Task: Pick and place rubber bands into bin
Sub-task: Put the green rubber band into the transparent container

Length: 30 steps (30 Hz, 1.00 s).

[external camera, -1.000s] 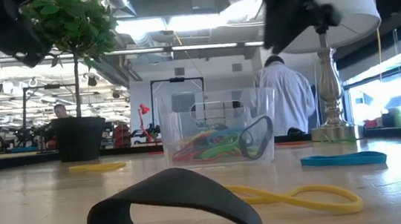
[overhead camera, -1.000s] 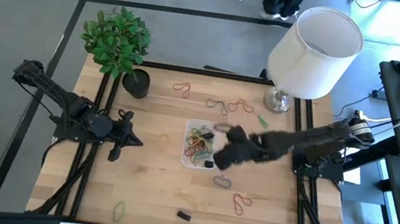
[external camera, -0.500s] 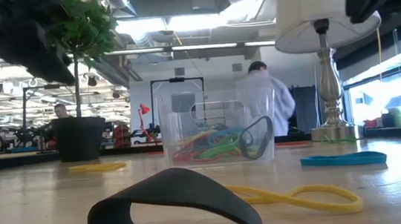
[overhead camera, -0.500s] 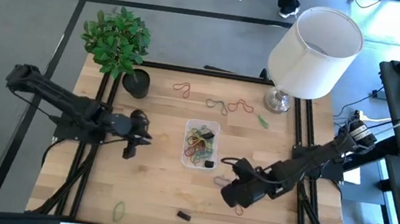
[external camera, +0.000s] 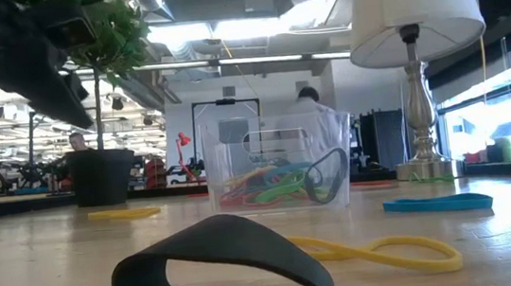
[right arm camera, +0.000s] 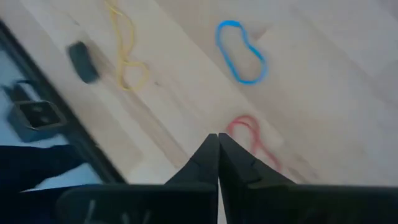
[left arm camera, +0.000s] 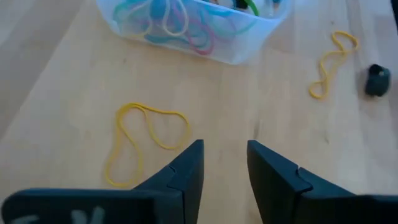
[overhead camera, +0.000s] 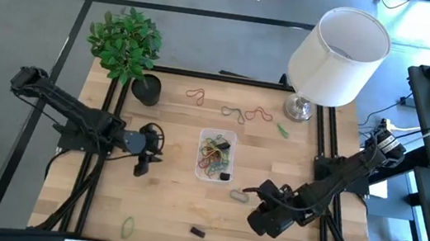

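Note:
The clear bin (overhead camera: pixel 215 154) holds several coloured rubber bands and stands mid-table; the low view shows it too (external camera: pixel 277 164). My left gripper (overhead camera: pixel 144 159) hovers open left of the bin, its fingertips (left arm camera: pixel 225 149) beside a loose yellow band (left arm camera: pixel 146 140). My right gripper (overhead camera: pixel 256 211) is shut over the near right part of the table, its tips (right arm camera: pixel 217 138) just beside a red band (right arm camera: pixel 252 140). A blue band (right arm camera: pixel 241 53) lies beyond it. Nothing shows between either gripper's fingers.
More loose bands lie far of the bin (overhead camera: pixel 237 112), and a green one (overhead camera: pixel 128 226) and a black one (overhead camera: pixel 197 232) lie near the front edge. A potted plant (overhead camera: pixel 129 47) stands far left and a lamp (overhead camera: pixel 336 53) far right. In the low view, a person stands in the room beyond the table.
My right gripper has swung from beside the bin toward the table's near right, ending over the red band. My left gripper has moved a little toward the bin and dipped. The bands and the bin have stayed where they were.

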### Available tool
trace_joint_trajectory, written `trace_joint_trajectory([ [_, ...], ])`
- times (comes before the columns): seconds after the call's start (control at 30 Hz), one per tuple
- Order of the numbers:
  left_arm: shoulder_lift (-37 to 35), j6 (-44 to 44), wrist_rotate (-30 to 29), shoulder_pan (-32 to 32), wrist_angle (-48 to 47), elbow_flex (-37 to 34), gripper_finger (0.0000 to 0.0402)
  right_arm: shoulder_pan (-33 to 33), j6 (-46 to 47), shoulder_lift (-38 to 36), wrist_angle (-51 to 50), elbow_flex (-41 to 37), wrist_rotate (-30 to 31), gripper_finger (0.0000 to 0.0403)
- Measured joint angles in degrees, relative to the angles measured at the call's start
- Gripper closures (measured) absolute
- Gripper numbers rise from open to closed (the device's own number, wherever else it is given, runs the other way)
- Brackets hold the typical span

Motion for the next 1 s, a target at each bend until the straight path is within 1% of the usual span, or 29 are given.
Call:
trace_joint_trajectory([
  [0.1, 2.49, -3.12, -2.78, -4.11, -6.36, 4.54, 0.0291, 0.35, -2.76, -0.35, -1.94, -0.91, -0.04, 0.0401],
  [0.17, 5.72, -5.44, -5.06, -6.56, -11.60, 8.71, 0.0292, 0.35, -3.61, -2.07, 0.39, -4.38, -0.45, 0.0401],
  [0.23, 9.47, -9.01, -6.40, -8.48, -16.62, 13.15, 0.0291, 0.33, -5.15, -4.47, 6.71, -9.78, -1.48, 0.0402],
  [0.33, 15.67, -16.49, -6.18, -10.55, -24.34, 19.45, 0.0292, 0.32, -7.29, -8.88, 18.55, -18.88, -2.33, 0.0402],
  [0.4, 19.26, -23.97, -4.35, -11.87, -29.17, 22.96, 0.0292, 0.37, -7.47, -11.71, 24.76, -24.23, -2.46, 0.0402],
  [0.43, 21.00, -27.65, -2.95, -12.38, -30.57, 24.64, 0.0292, 0.44, -7.40, -13.14, 26.28, -26.53, -2.91, 0.0402],
  [0.53, 25.52, -39.20, 1.09, -14.56, -33.78, 28.39, 0.0292, 1.07, -7.47, -17.02, 28.46, -31.60, -3.47, 0.0403],
  [0.6, 28.41, -47.00, 2.87, -16.05, -33.66, 30.41, 0.0294, 1.57, -8.44, -19.69, 28.52, -33.99, -3.55, 0.0403],
  [0.73, 33.40, -62.27, 6.08, -19.42, -33.89, 32.40, 0.0296, 1.68, -12.21, -23.82, 28.46, -37.06, -3.49, 0.0403],
  [0.83, 36.72, -72.39, 11.46, -21.85, -33.35, 32.41, 0.0296, 1.66, -15.84, -25.59, 27.93, -37.82, -3.46, 0.0403],
  [0.93, 40.11, -78.24, 17.35, -24.47, -31.45, 32.41, 0.0296, 1.66, -19.27, -26.58, 27.70, -37.99, -3.48, 0.0403],
  [1.0, 42.18, -80.71, 19.62, -26.06, -28.79, 32.39, 0.0296, 1.66, -20.80, -27.09, 27.39, -37.99, -3.51, 0.0403],
])
